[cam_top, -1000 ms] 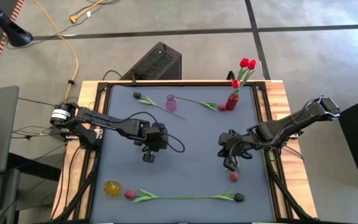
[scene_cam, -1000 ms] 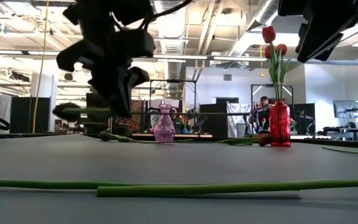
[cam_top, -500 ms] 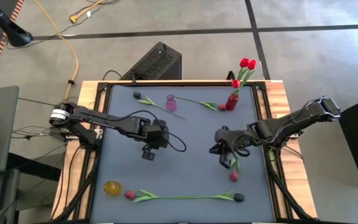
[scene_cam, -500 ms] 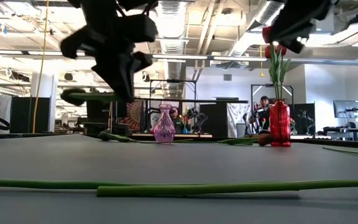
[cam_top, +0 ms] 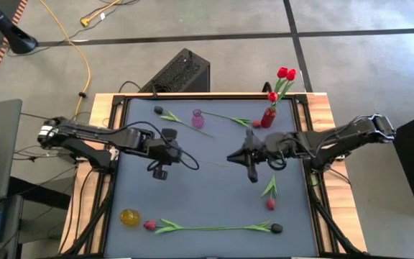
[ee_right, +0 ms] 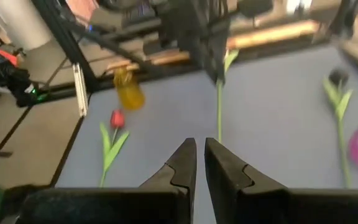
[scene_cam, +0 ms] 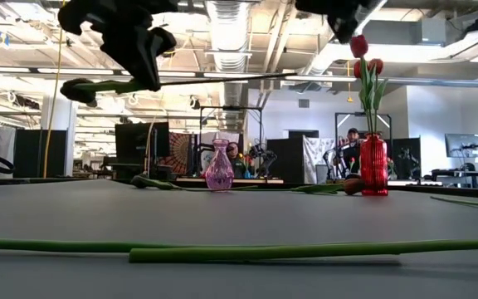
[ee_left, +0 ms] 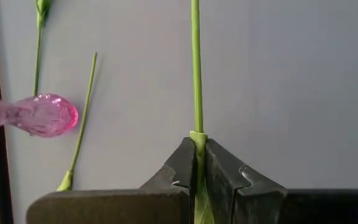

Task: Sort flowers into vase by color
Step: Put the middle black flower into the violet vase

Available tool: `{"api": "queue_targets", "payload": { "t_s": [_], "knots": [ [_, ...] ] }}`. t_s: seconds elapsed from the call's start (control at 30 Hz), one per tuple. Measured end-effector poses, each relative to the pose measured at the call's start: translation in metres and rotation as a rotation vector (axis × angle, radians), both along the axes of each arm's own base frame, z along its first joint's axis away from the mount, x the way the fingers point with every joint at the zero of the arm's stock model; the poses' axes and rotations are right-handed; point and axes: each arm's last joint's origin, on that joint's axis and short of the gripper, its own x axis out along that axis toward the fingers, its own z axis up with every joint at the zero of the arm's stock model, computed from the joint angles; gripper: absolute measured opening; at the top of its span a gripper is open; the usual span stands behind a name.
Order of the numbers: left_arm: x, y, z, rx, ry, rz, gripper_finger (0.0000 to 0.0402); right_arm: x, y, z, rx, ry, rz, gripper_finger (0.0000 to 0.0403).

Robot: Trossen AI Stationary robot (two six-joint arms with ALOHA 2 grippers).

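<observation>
Above the middle of the grey-topped bench point(cam_top: 214, 201), the left gripper point(ee_left: 197, 140) pinched the thin green stem of an artificial tulip point(ee_left: 196, 62) between its fingers and held it level, clear of the surface. In the low view the stem ran across the upper frame from a dark bud at upper left toward the right gripper point(ee_right: 200, 144). That gripper hung at centre-right of the overhead frame, facing the left one. Its fingers were drawn almost together with only a slim gap, and nothing showed between them. The free end of the stem lay just beyond their tips, and it could not be told whether it touched them.

A red glass vase point(cam_top: 267, 117) stood at the upper right of the bench with three red tulips point(cam_top: 286, 73) upright in it. A small pink glass vase point(cam_top: 198, 119) stood upper centre, with a dark-headed tulip point(cam_top: 165, 114) lying to its left and another tulip point(cam_top: 232, 118) to its right. A red-headed tulip point(cam_top: 270, 194) lay below the right gripper. A yellow glass vase point(cam_top: 129, 216) sat at lower left. Beside it, two more tulips point(cam_top: 214, 229) lay end to end along the bottom edge.
</observation>
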Motion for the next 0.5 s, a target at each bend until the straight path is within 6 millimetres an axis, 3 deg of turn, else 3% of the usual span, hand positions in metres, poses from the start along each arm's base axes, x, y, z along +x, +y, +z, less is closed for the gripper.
{"api": "queue_targets", "payload": {
  "t_s": [0.13, 0.27, 0.5],
  "knots": [
    [-0.001, 0.0, 0.0, -0.014, 0.005, 0.024, 0.0008, 0.011, -0.006, -0.003, -0.092, -0.031, 0.002, 0.0062],
    [0.002, 0.0, -0.005, -0.031, 0.026, 0.059, 0.0008, 0.034, -0.008, -0.025, -0.189, 0.002, 0.017, 0.0079],
    [0.005, 0.0, -0.009, -0.051, 0.034, 0.096, 0.0008, 0.075, -0.01, -0.041, -0.269, 0.076, 0.016, 0.0177]
  ]
}}
